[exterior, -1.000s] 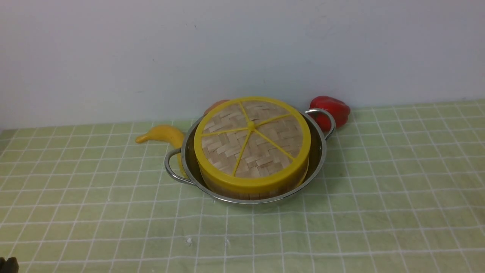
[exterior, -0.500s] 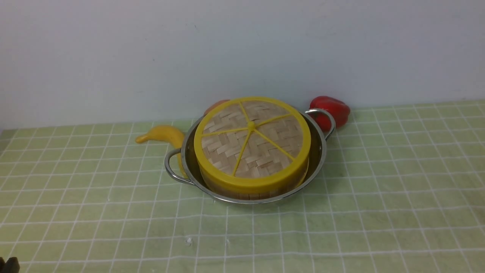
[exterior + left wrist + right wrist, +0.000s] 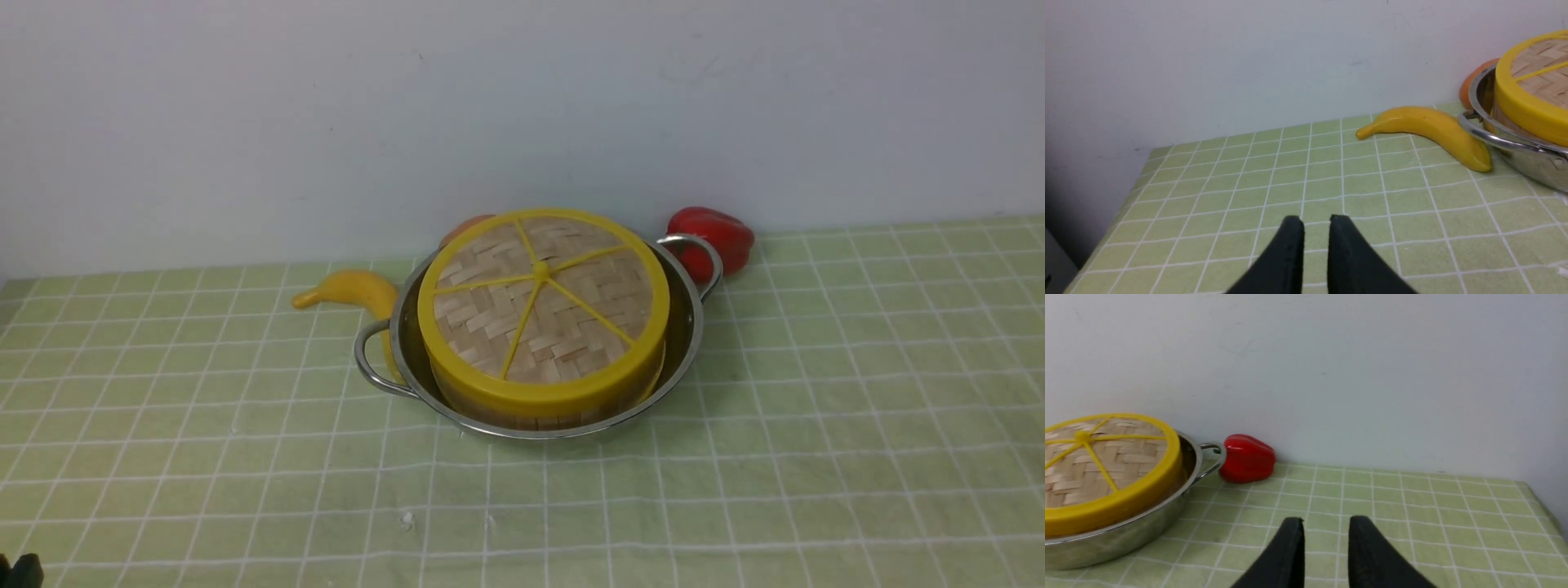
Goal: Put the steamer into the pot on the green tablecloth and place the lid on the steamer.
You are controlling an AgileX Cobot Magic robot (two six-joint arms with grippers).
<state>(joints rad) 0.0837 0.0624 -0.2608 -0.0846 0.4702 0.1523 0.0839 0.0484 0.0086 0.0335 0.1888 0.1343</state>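
Nothing on the table is shifting since before; we're hovering the left gripper and moving the right, jaws slightly parted, holding nothing.
Shiny steel pot [image 3: 692,343] is holding the bamboo steamer [image 3: 539,415], woven yellow-rimmed lid [image 3: 542,304] on top; left gripper [image 3: 1316,222], right gripper [image 3: 1325,524].

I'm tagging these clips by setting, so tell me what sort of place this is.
Probably a staged tabletop for robot trials, dressed as a kitchen, not a real one. A green tablecloth runs to a bare white wall, and on it sit only a pot holding a lidded steamer, a banana, something orange and a red pepper.
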